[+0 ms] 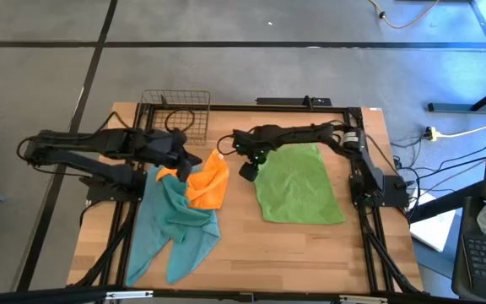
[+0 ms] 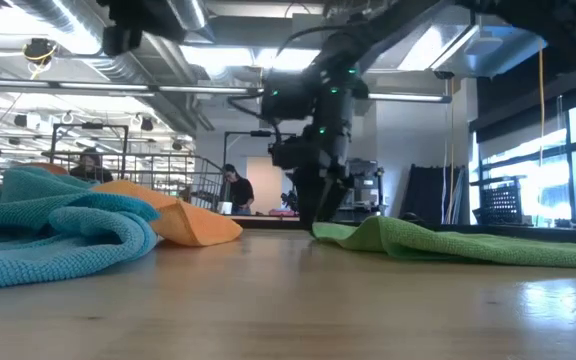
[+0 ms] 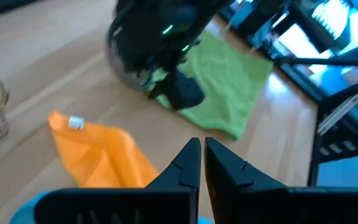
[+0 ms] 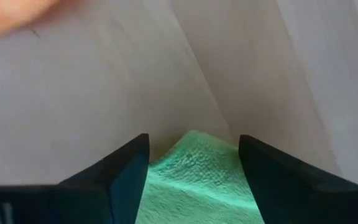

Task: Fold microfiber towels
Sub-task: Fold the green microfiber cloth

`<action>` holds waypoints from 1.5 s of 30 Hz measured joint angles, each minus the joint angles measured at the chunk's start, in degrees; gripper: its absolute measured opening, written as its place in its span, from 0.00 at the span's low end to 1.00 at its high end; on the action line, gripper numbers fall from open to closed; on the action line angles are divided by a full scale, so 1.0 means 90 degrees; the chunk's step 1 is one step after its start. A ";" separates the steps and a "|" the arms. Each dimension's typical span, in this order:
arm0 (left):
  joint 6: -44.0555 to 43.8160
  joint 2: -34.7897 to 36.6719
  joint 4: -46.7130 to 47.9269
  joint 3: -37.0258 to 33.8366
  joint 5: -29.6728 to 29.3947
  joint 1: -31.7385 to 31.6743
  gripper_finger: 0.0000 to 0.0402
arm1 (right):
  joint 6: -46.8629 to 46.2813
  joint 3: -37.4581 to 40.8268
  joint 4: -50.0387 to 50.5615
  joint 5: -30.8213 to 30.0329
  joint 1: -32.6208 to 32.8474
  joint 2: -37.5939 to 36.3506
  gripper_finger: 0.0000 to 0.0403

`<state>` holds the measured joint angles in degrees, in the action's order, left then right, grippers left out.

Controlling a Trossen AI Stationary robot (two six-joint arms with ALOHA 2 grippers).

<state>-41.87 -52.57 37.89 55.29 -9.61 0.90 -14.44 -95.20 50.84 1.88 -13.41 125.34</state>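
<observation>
Three microfiber towels lie on the wooden counter [image 1: 302, 245]. Largest of them is the teal towel [image 1: 174, 226], crumpled and spread toward the counter's front on the left arm's side. Next comes the lime green towel [image 1: 298, 186], lying fairly flat on the right arm's side, well apart from the teal one. The orange towel [image 1: 209, 181] is the smallest heap, bunched up and resting against the teal towel's upper edge, between the two arms.

A wire basket [image 1: 175, 108] stands at the counter's far edge behind the left arm.

The right gripper [image 4: 193, 163] stands low at the far-left corner of the green towel, its fingers [image 4: 120, 171] spread apart with the towel's corner lying between them on the counter, not pinched. The left gripper [image 3: 201, 163] hovers above the orange and teal towels with its fingers pressed together, holding nothing.
</observation>
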 joint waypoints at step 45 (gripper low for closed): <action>0.0447 0.0313 0.0384 -0.0002 -0.0338 0.0296 0.03 | -0.0050 -0.1369 0.2562 0.0190 -0.0923 -0.0392 0.03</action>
<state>-37.85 -49.76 41.35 55.27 -12.66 3.56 -14.89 -107.53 73.90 3.60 -21.71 121.81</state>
